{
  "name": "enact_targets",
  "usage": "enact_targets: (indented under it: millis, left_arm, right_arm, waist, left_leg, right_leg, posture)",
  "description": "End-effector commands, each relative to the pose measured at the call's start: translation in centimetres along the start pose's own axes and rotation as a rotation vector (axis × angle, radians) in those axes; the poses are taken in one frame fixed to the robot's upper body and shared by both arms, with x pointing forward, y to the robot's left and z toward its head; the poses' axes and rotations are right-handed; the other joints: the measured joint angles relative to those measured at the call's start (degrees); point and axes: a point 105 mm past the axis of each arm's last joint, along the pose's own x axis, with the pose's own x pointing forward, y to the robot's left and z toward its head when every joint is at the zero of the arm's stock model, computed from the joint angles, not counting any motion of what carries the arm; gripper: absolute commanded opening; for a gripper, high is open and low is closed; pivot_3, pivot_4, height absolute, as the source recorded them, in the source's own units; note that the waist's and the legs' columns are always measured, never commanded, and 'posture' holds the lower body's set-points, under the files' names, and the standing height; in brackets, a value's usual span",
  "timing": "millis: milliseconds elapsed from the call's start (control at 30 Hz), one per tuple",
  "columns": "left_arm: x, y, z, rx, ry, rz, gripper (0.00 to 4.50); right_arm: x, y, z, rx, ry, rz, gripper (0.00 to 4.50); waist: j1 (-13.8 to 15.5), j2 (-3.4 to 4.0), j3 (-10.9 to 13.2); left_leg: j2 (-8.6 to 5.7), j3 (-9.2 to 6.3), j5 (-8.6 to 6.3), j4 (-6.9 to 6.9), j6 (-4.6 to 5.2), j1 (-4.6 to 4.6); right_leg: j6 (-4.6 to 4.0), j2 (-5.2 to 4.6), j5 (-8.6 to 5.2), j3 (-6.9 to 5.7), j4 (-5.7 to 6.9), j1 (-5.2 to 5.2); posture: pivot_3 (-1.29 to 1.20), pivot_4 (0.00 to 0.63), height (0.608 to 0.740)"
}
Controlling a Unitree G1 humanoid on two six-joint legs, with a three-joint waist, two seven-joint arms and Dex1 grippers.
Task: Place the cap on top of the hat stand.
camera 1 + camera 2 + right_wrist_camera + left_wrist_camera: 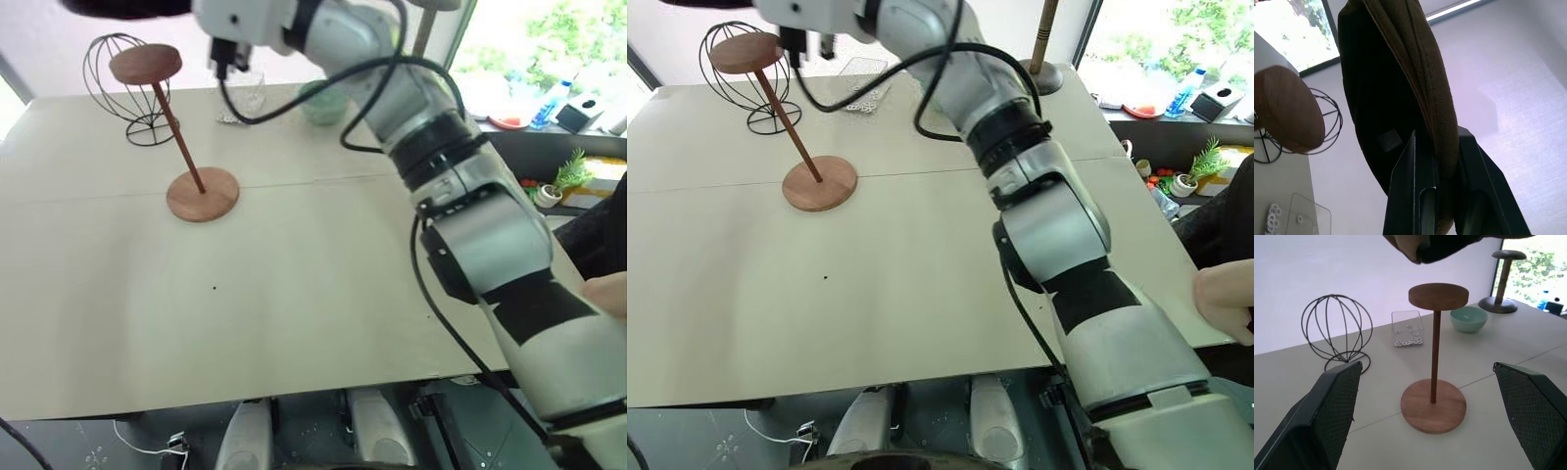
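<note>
The right gripper (1442, 196) has its two black fingers pinched together on the rim of the cap (1415, 78), so that the fabric is squeezed between them. The cap is soft brown suede-like cloth with a fine woven grain and a rolled, stitched edge; its dark lining faces the wrist camera and it hangs folded from the grip. It is held up in the air above and near the round top disc of the hat stand (167, 132), not resting on it; in the left wrist view its dark underside (1440, 245) hangs above the disc with a clear gap.

The left gripper (1430, 421) is spread wide, its two black fingers with cross-hatched pads far apart and holding nothing; the stand appears between them, farther off.

The hat stand is smooth reddish-brown wood: a flat round base, a thin rod and a small flat disc on top. It stands on a pale, matte table (294, 323) with a faint seam running across it.

Behind the stand sits a black wire head-shaped form (1337, 330) of thin curved loops on a ring foot. Beside it lies a clear plastic tray (1406, 328) with small white rings. Further along are a glossy pale green bowl (1468, 319) and a grey thick-post stand (1504, 284) with a domed foot.
</note>
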Motion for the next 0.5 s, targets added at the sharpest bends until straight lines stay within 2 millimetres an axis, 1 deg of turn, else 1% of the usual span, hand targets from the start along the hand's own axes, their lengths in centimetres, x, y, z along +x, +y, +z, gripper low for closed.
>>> enact_targets:
  millis: [33,100,233,333,500]
  left_arm:
    - [-1.0,-0.4,1.4,0.048,-0.045,0.016,4.5]
    - [-1.0,-0.4,1.4,0.048,-0.046,0.018,4.5]
    - [-0.8,-0.5,1.8,0.056,-0.052,0.013,4.5]
    - [-0.4,-0.6,2.1,0.064,-0.057,0.005,4.5]
    - [0.1,-0.2,2.6,0.067,-0.066,-0.002,4.5]
  right_arm:
    - [0.8,0.0,2.2,0.029,-0.089,-0.014,0.02]
    - [1.0,1.2,2.3,0.052,-0.093,0.017,0.02]
    - [1.1,3.7,1.5,0.089,-0.054,0.091,0.02]
    - [0.7,5.8,0.5,0.11,-0.02,0.143,0.02]
    - [-0.1,8.2,-0.7,0.108,0.016,0.196,0.02]
  waist:
    - [0.0,0.0,0.0]
    - [-0.1,0.0,0.0]
    - [-0.1,0.0,0.0]
    - [-0.1,-0.01,0.0]
    - [-0.1,0.0,0.0]
  left_leg:
    - [0.0,0.0,0.01,0.0,-0.01,0.0]
    - [0.0,0.0,0.01,0.0,-0.03,0.0]
    - [0.01,0.0,0.02,-0.05,-0.03,0.0]
    - [0.01,0.0,0.02,-0.05,-0.03,0.0]
    - [0.01,0.01,0.02,-0.05,-0.03,0.0]
  right_leg:
    - [-0.01,0.0,0.0,0.0,0.0,0.0]
    - [-0.01,0.0,0.0,0.0,0.0,-0.01]
    - [0.01,0.02,0.01,-0.01,0.03,-0.05]
    - [0.01,0.02,0.01,-0.01,0.03,-0.05]
    - [0.01,0.03,0.02,-0.01,0.04,-0.05]
  posture:
    - [0.0,0.15,0.74]
    - [0.0,0.15,0.74]
    - [0.0,0.15,0.74]
    - [0.0,0.15,0.74]
    - [0.0,0.15,0.74]
